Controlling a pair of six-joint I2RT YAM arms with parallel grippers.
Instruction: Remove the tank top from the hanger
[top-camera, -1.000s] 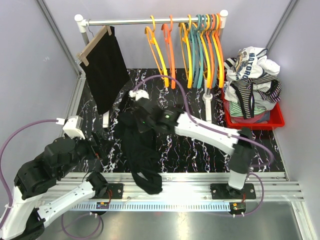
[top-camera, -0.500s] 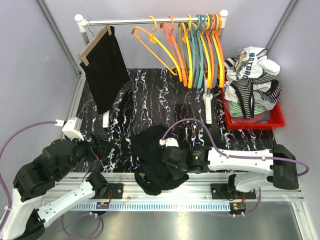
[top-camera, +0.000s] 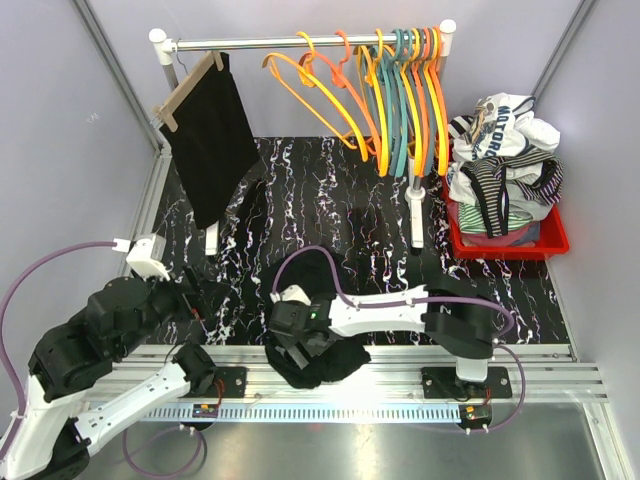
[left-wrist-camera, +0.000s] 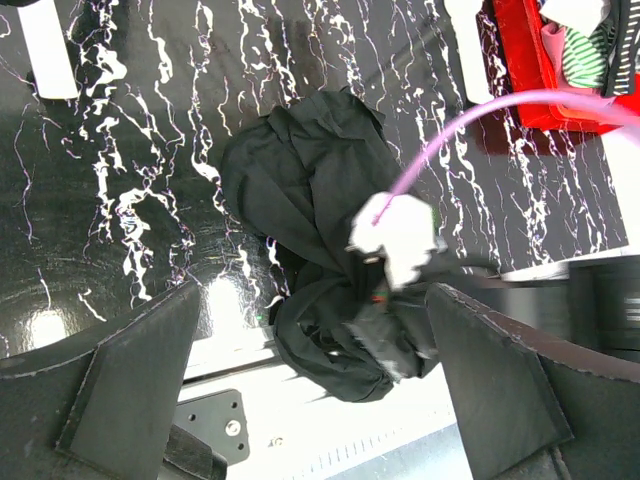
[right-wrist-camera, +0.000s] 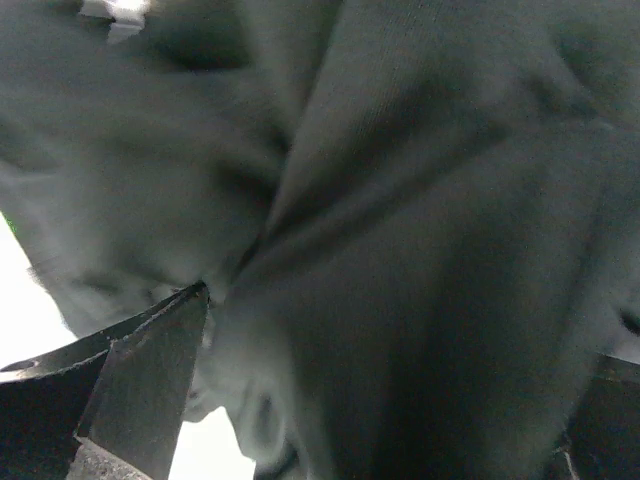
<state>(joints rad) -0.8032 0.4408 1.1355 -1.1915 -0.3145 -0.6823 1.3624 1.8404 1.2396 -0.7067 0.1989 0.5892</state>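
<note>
The black tank top (top-camera: 318, 352) lies crumpled on the table's front edge, partly over the white rail; it also shows in the left wrist view (left-wrist-camera: 300, 180). My right gripper (top-camera: 303, 343) is pressed down into it, open. Its fingers (right-wrist-camera: 140, 385) stand wide apart, with dark cloth (right-wrist-camera: 400, 200) filling the space between them and nothing pinched. The orange and yellow hangers (top-camera: 320, 90) on the rail (top-camera: 260, 43) are bare. My left gripper (top-camera: 188, 298) hangs open, high at the left (left-wrist-camera: 320, 400), apart from the garment.
Another black garment (top-camera: 212, 145) hangs on a wooden hanger (top-camera: 188, 88) at the rail's left end. A red bin (top-camera: 552, 244) piled with clothes stands at the right. The rack's white post (top-camera: 417, 210) rises mid-table. The right arm's purple cable (top-camera: 340, 285) loops over the marbled tabletop.
My right gripper carried the tank top from mid-table down to the front edge and opened, letting it go. The two leftmost plastic hangers twisted on their hooks. The left arm stayed put.
</note>
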